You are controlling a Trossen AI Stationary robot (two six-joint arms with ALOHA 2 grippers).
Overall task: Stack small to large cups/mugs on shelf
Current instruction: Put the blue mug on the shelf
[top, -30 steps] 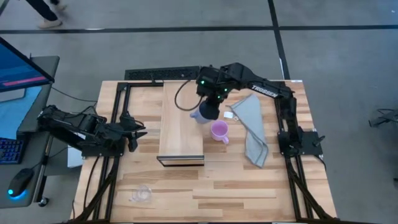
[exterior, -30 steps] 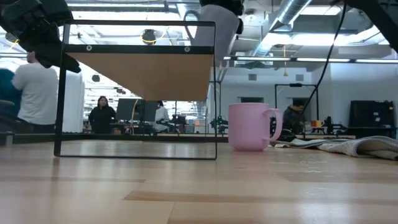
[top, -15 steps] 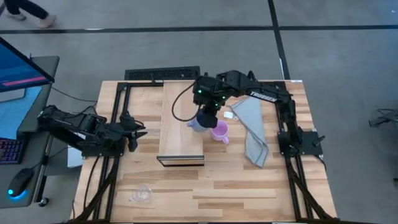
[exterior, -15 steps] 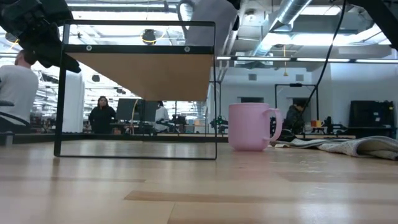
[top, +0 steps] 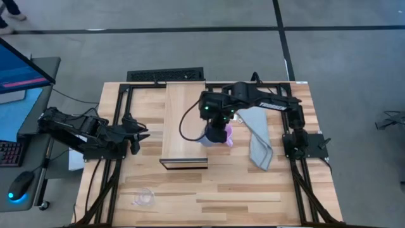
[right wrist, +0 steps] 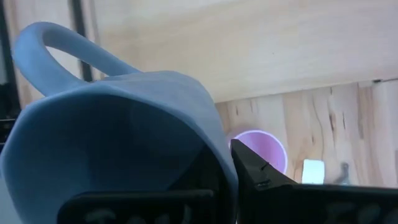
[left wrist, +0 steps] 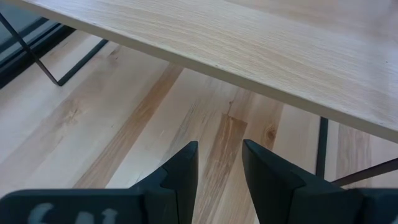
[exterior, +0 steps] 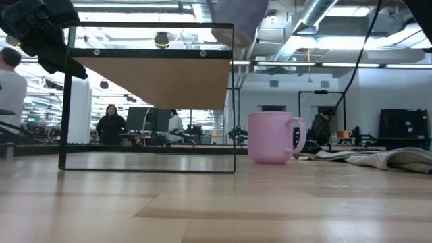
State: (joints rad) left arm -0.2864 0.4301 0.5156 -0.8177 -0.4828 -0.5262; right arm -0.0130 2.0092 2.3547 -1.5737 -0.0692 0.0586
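Note:
My right gripper (top: pixel 215 132) hangs over the table just off the shelf's (top: pixel 183 126) right edge, shut on the grey-blue mug (right wrist: pixel 118 124). That mug shows high up in the low view (exterior: pixel 236 15). The lilac mug (exterior: pixel 272 137) stands upright on the tabletop, almost straight below the held mug (right wrist: pixel 261 149). The small clear cup (top: pixel 144 198) sits on the table near its near-left corner. My left gripper (left wrist: pixel 217 168) (top: pixel 140 134) waits open well above the table, left of the shelf. My right gripper holds the grey-blue mug by its rim wall (right wrist: pixel 221 155), on the side away from the handle (right wrist: pixel 56 46). One finger is inside the mug and one finger (right wrist: pixel 261 177) outside. The fingers come from above. The mug is lifted clear, higher than the shelf top.
A grey cloth (top: pixel 258 133) lies crumpled right of the lilac mug, with a small white piece (right wrist: pixel 313 172) beside it. The shelf stands on thin black legs (exterior: pixel 234 101) with open room beneath. People stand in the room beyond the table.
My right gripper has carried the grey-blue mug toward the table's near edge, along the shelf's right side, until it stands over the lilac mug. The mug has stayed lifted. The lilac mug and the clear cup have not moved.

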